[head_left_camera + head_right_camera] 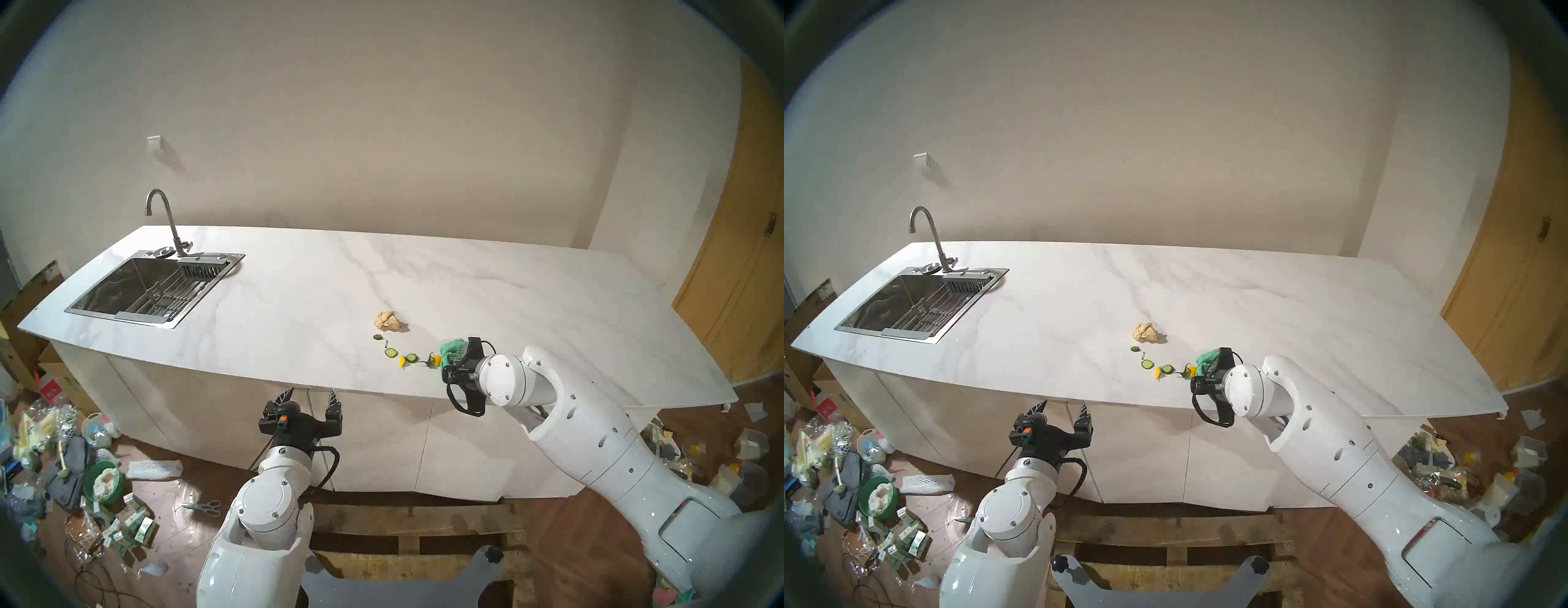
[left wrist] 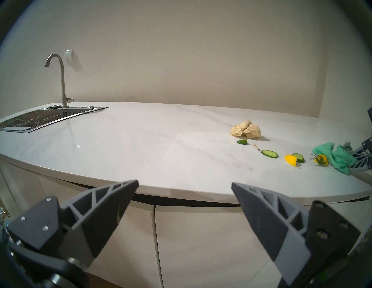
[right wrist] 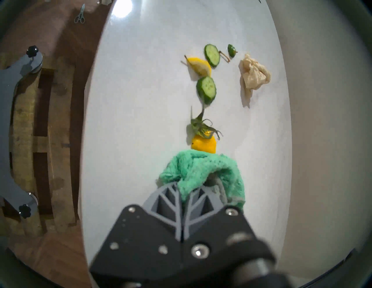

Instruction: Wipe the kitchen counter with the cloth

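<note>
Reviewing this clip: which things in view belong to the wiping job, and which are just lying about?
Part of the job:
- cloth, clamped in the right gripper
- kitchen counter
- cucumber slices, yellow pepper pieces and crumpled paper wad on the counter ahead of the cloth

Lying about:
- sink
- floor clutter
- scissors
- left gripper, open, idle

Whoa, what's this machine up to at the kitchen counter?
It is cleaning up. The right gripper is shut on a teal cloth pressed to the white marble-look counter, right behind a trail of scraps: a yellow pepper piece, cucumber slices, and a beige paper wad off to the side. The left gripper hangs open and empty in front of the counter's edge, just above the level of the top.
</note>
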You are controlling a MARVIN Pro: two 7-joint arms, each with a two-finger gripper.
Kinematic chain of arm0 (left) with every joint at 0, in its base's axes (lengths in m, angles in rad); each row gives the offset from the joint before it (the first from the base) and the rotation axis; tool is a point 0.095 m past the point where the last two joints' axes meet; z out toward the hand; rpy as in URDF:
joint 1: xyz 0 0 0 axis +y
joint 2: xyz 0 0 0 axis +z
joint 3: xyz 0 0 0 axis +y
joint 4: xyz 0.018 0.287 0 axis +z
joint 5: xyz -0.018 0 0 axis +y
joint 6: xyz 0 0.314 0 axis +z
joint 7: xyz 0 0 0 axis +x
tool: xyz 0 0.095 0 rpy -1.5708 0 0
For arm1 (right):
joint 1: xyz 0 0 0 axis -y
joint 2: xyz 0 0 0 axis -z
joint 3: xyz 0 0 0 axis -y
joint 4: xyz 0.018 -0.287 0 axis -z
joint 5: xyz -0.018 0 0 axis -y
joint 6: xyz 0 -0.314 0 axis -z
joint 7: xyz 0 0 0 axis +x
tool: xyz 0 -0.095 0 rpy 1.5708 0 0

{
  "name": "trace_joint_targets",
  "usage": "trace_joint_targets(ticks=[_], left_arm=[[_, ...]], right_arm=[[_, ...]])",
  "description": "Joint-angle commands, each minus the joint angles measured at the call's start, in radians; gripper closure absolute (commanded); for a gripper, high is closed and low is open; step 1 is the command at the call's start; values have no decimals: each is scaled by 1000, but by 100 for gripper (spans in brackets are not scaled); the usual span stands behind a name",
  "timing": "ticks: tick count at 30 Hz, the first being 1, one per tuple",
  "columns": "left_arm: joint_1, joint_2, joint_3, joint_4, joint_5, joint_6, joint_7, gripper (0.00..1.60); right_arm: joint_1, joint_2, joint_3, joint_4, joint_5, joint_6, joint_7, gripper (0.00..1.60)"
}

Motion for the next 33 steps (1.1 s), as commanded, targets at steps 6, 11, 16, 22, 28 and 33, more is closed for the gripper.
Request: trace_joint_targets(ticks=[6,11,16,22,28,33], left_arm=[[-8,0,2,-23,0,-7,-3,0],[-8,1,2,-23,0,-7,-2,0],[-8,1,2,-23,0,-7,-2,0],[-7,1,3,-24,0,-7,-3,0],[-4,2,3,-29,-1,-6,-4,0],[-6,1,3,-25,-1,-6,-3,0]], right_arm=[[38,-157,-144,92,49,113,-78,160],[87,-206,-203,167,67,143,-159,160],[125,-246,-234,219,87,158,-204,160],[170,-312,-240,312,92,180,-285,160],[192,-290,-186,387,82,167,-306,160],[179,-190,-150,370,76,173,-299,160]])
